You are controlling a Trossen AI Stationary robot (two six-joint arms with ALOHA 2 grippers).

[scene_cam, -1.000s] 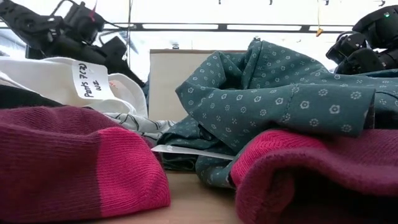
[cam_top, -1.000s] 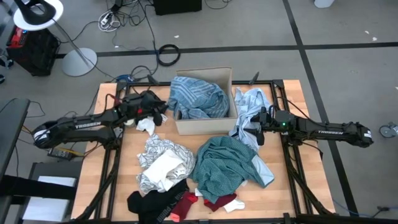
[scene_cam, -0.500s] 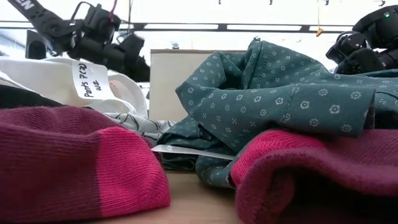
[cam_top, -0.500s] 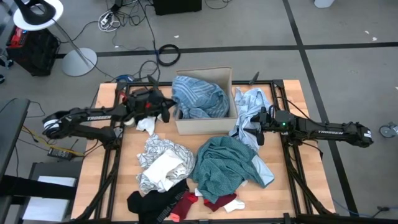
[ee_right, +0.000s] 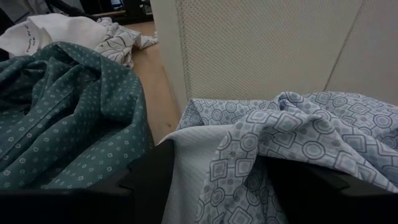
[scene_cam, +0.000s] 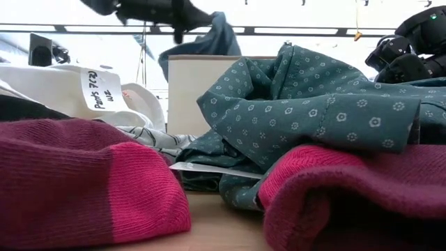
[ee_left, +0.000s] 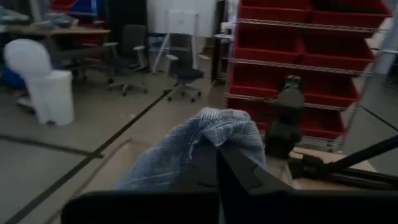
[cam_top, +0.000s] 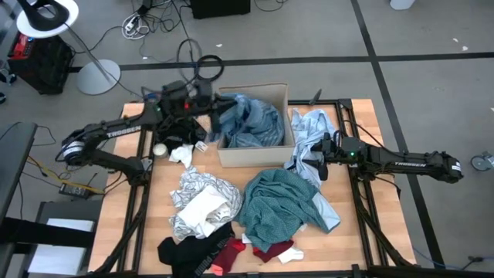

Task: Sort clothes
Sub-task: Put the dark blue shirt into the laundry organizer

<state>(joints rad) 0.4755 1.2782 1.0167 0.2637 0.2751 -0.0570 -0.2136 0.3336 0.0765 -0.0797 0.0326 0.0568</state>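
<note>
Left tool [cam_top: 210, 123] now raised, shut on blue striped garment [cam_top: 247, 122], over box [cam_top: 255, 156]

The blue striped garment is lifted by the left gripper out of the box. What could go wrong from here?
1. The left gripper pinches only an edge of the blue striped garment; most of it lies in the cardboard box, so it could slip free or drag the box.
2. The right gripper waits open at the pale blue shirt beside the box; a shifted box could bump it.

A striped garment [cam_top: 251, 123] lies in the box [cam_top: 255, 157], other clothes [cam_top: 285, 199] before it.
</note>
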